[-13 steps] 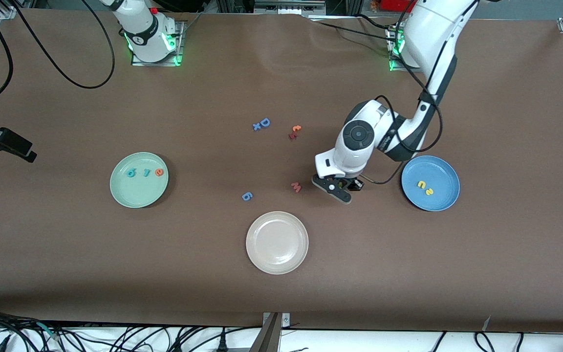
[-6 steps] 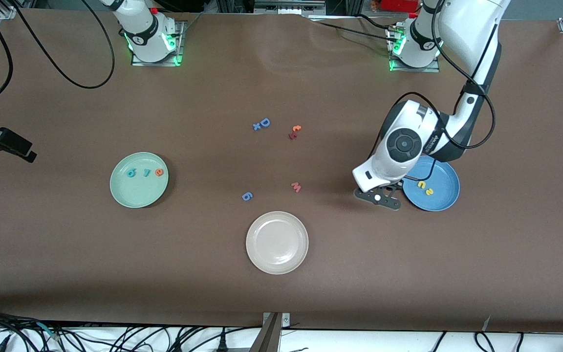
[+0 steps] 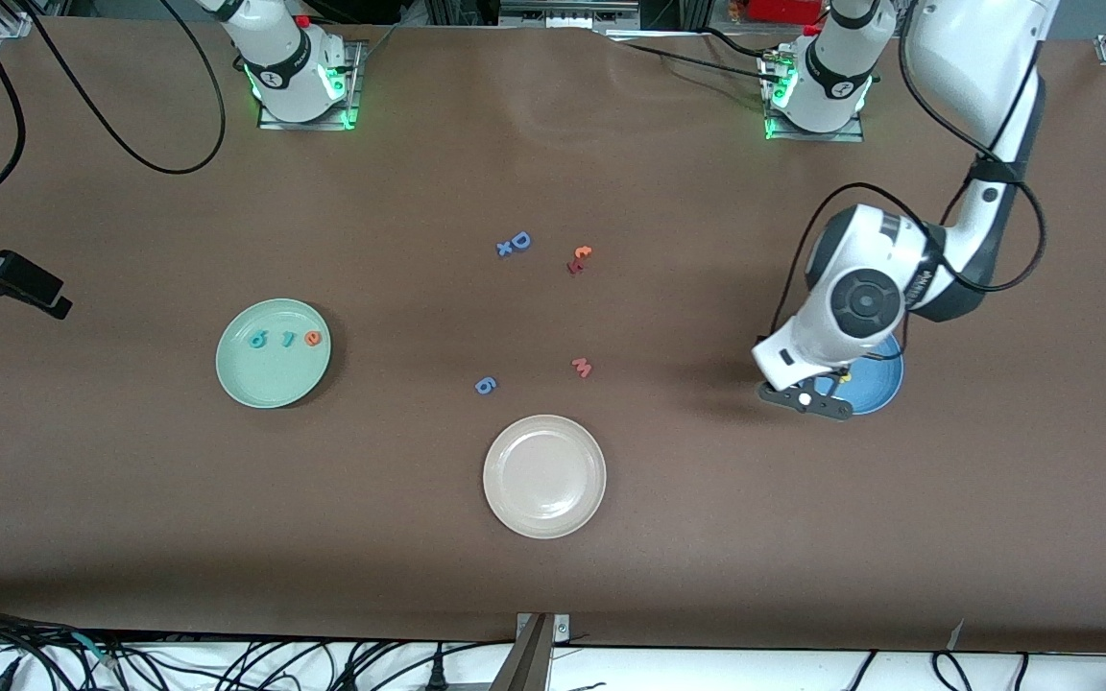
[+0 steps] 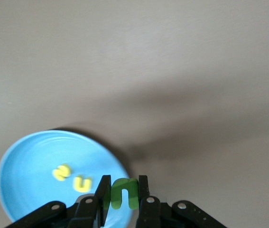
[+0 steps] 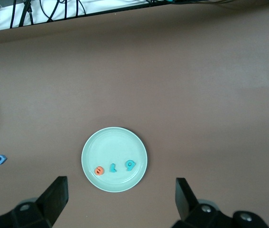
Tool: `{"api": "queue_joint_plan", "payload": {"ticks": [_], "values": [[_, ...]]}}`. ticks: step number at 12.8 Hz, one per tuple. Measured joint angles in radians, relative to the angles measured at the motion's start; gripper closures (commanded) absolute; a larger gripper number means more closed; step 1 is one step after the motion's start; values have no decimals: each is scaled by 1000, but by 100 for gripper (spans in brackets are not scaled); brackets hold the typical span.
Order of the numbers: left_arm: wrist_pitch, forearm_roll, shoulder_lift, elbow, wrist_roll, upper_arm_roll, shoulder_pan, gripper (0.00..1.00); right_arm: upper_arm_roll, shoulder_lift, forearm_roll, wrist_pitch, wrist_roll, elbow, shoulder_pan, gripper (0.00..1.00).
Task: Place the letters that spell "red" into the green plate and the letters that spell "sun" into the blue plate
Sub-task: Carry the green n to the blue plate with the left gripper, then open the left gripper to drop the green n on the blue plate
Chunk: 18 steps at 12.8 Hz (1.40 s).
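We see left gripper [image 4: 124, 197] pinching green "u" [image 4: 125, 191] above blue plate [image 4: 25, 164] rim | right gripper [image 5: 120, 199] waits wide above green plate [image 5: 139, 142].

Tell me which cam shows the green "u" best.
Left wrist view: the green "u" sits pinched in the left hand, over the blue plate's rim. In the front view the arm hides it. The right wrist view shows the green plate, not the green "u".

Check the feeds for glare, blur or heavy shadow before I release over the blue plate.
Left wrist view: the green "u" in the left tool looks soft, and a broad arm shadow crosses the table; the blue plate has a faint sheen. Front view: even light, table creases near the bases. Right wrist view: clear over the green plate.
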Motion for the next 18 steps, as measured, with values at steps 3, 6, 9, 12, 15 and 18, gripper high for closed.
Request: {"api": "queue_joint_plan", "payload": {"ticks": [3,6,9,12,15,18], "values": [[0,0,0,-8,140,0,88,71,0,0,0,0,0,0,0,0],[0,0,0,-18,222,0,142,70,0,0,0,0,0,0,0,0],[0,0,1,-29,235,0,164,0,0,0,0,0,0,0,0,0],[0,0,5,-37,233,0,166,0,0,0,0,0,0,0,0,0],[0,0,4,-29,231,-3,166,0,0,0,0,0,0,0,0,0],[-26,0,-3,7,228,-8,165,0,0,0,0,0,0,0,0,0]]}}
